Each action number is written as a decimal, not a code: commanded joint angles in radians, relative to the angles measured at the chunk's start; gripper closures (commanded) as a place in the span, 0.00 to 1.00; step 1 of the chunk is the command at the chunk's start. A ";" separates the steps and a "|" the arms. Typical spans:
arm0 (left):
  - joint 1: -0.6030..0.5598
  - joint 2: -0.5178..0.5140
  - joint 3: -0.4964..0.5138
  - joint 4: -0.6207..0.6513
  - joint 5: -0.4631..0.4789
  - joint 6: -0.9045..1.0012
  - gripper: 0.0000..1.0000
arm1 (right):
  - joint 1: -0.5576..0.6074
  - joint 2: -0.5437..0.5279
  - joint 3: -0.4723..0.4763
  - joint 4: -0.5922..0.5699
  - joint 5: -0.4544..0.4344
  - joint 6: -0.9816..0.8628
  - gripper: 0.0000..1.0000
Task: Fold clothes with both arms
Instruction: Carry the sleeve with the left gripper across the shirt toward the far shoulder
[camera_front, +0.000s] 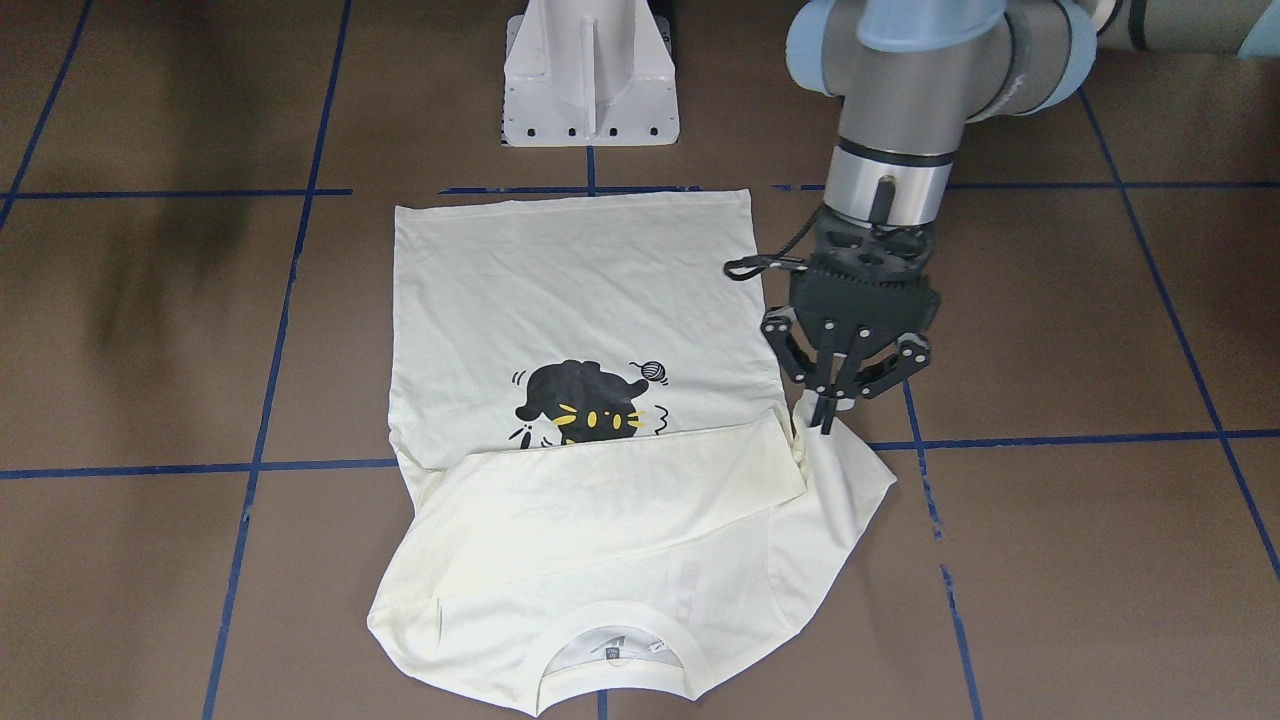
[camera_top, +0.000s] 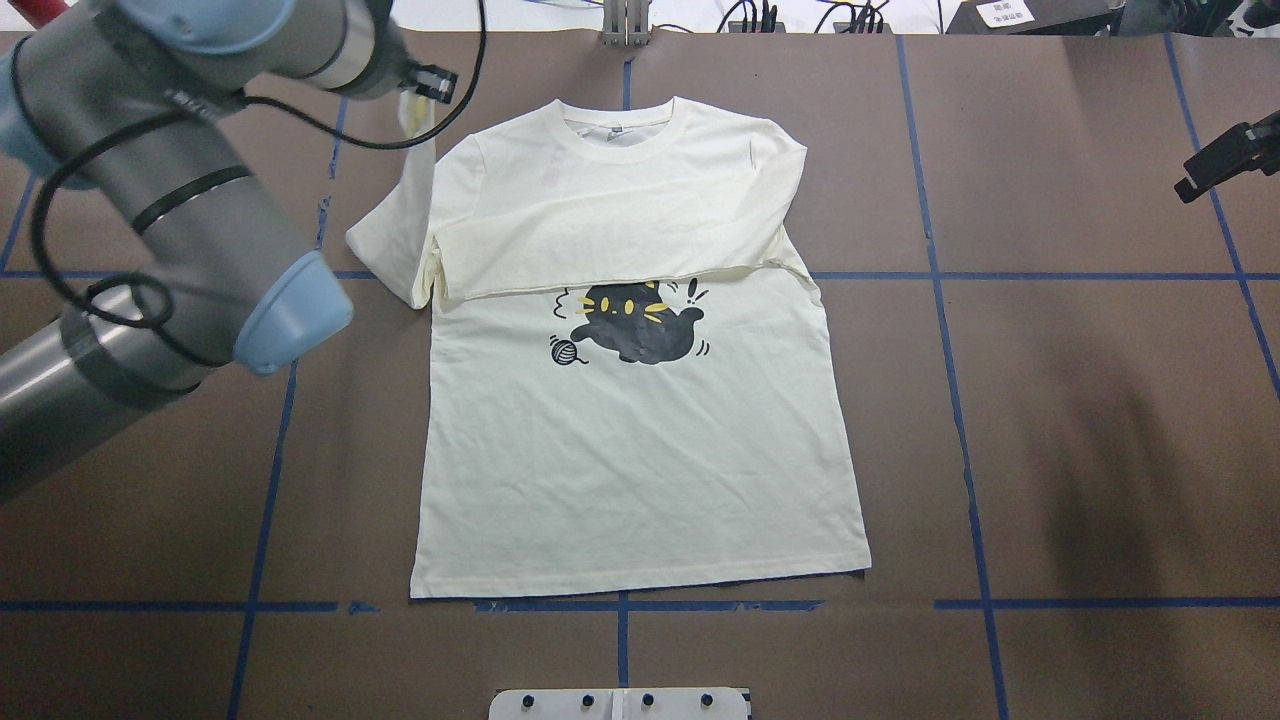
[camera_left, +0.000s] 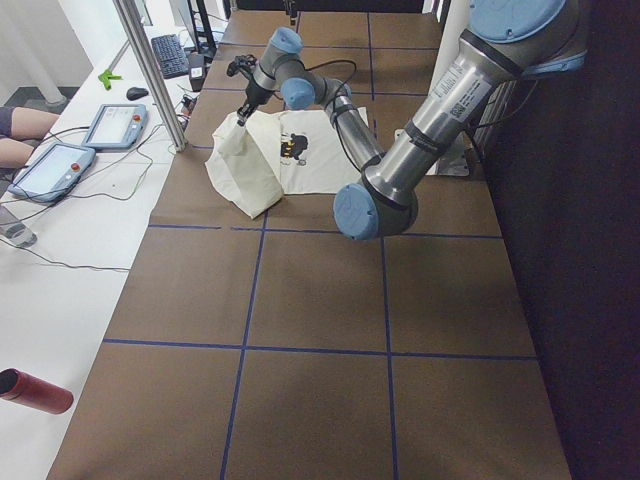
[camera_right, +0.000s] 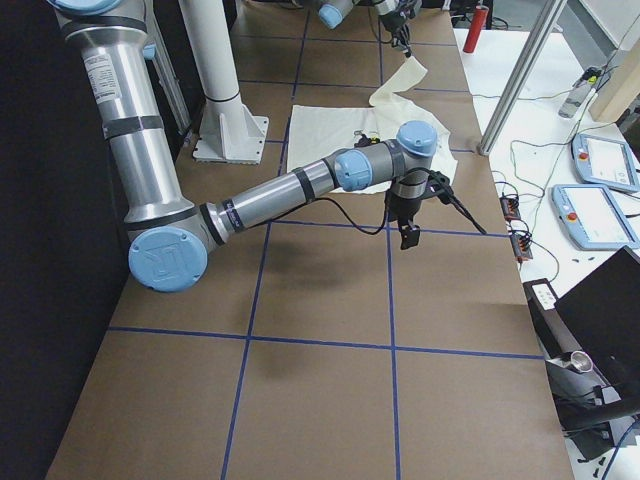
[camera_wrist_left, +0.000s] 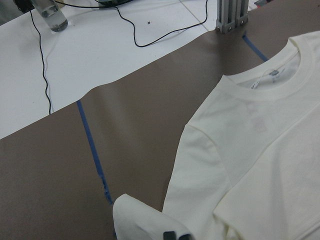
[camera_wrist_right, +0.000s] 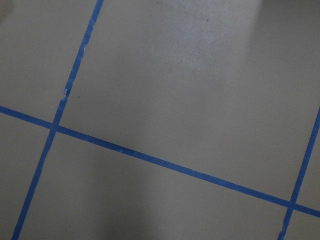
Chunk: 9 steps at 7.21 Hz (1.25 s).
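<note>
1. T-shirt (camera_top: 640, 470): lies flat, print side up, mid-tabletop (camera_top: 1050, 400). Collar points to the far edge, hem to the robot-side edge.
2. Cat print (camera_top: 630, 320): its collar-side edge is covered by the folded sleeve (camera_top: 620, 235), which lies across the chest.
3. Raised sleeve (camera_front: 845, 480): on the side toward the tabletop's left end, drawn up off the surface, with the cloth hanging tent-like.
4. Left gripper (camera_front: 828, 408): points down, fingers pressed together, pinching the raised sleeve's end just beside the shirt's shoulder.
5. Right gripper (camera_right: 408, 232): hangs over bare tabletop toward the right end, apart from the shirt. Spread or closed: cannot tell. Its wrist view shows only brown surface and blue tape lines (camera_wrist_right: 165, 162).
</note>
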 joint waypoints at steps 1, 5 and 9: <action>0.115 -0.250 0.229 -0.009 0.207 -0.041 1.00 | 0.008 -0.005 0.000 0.000 -0.001 0.006 0.00; 0.326 -0.274 0.493 -0.360 0.394 -0.035 1.00 | 0.011 -0.007 0.000 0.000 -0.004 0.014 0.00; 0.369 -0.380 0.645 -0.447 0.391 -0.042 1.00 | 0.011 -0.010 0.000 0.000 -0.005 0.014 0.00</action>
